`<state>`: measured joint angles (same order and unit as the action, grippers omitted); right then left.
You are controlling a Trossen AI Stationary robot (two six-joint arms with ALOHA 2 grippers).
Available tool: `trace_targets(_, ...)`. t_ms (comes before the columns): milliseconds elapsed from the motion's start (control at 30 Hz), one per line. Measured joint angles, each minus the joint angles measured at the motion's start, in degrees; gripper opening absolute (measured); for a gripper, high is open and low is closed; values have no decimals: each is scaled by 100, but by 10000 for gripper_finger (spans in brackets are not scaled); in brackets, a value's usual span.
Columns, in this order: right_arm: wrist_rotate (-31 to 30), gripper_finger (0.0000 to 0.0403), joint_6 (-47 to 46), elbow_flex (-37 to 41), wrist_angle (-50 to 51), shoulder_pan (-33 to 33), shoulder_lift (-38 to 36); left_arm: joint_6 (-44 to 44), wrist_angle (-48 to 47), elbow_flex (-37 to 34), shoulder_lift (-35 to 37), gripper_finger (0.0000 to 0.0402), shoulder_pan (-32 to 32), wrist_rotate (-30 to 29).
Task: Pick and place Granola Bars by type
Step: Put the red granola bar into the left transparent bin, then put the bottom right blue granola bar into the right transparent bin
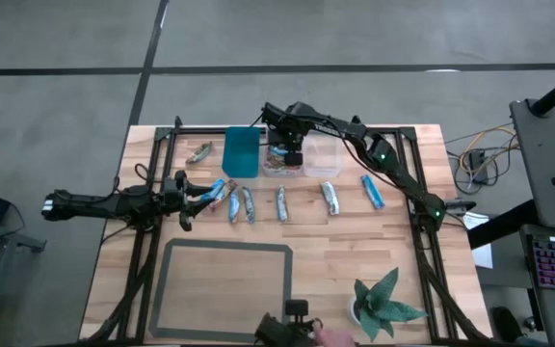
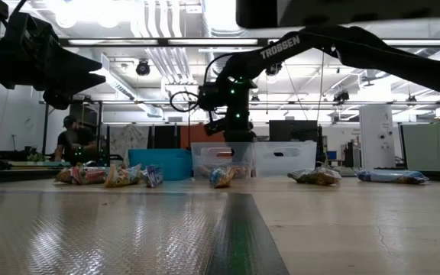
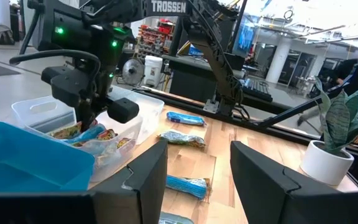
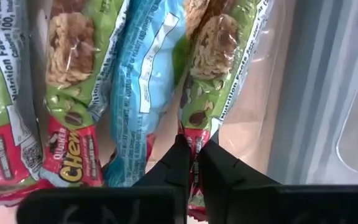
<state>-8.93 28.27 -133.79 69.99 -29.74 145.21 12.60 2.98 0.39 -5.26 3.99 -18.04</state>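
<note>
My right gripper [image 4: 196, 155] points down into a clear bin [image 1: 279, 162] at the table's far side, shut on a green-and-red granola bar [image 4: 219, 62]. A blue bar [image 4: 145, 74] and another green-and-red bar [image 4: 61, 68] lie beside it in that bin. Several more bars lie flat in a row across the table's middle, among them [image 1: 281, 203], [image 1: 330, 196] and a blue one [image 1: 372, 191]. One bar [image 1: 201, 151] lies apart at the far left. My left gripper [image 3: 197, 177] waits open and level at the table's left, nothing between its fingers. My right gripper pinches the red end [image 4: 194, 138] of the green-and-red bar between its two fingertips [image 4: 179, 163]. It comes from above, pointing steeply down, in line with the bar's length. The bar stretches away from the fingers inside the clear bin, alongside the other bars there.
A teal bin [image 1: 242, 151] stands left of the clear bin, and a second clear bin [image 1: 323, 157] right of it. A grey-edged clear mat [image 1: 227, 284] covers the near left. A potted plant [image 1: 383, 306] stands near right. A person [image 2: 71, 137] sits in the room beyond.
</note>
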Motion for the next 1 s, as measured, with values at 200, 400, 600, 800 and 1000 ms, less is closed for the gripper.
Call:
trace_targets(200,-2,48,-14,10,-28,15,-28,2,0,0,1,159,2,0)
trace_targets(400,-20,99,-165,10,4,53,-44,2,0,0,0,159,1,-1)
trace_targets(600,-474,158,-218,10,15,85,-166,0,0,-1,0,159,0,0)
trace_targets(800,-958,199,-187,8,28,212,-405,1,1,-1,0,159,1,-2)
trace_targets(1000,-1458,216,-312,-10,49,370,-761,2,2,1,0,159,0,-2)
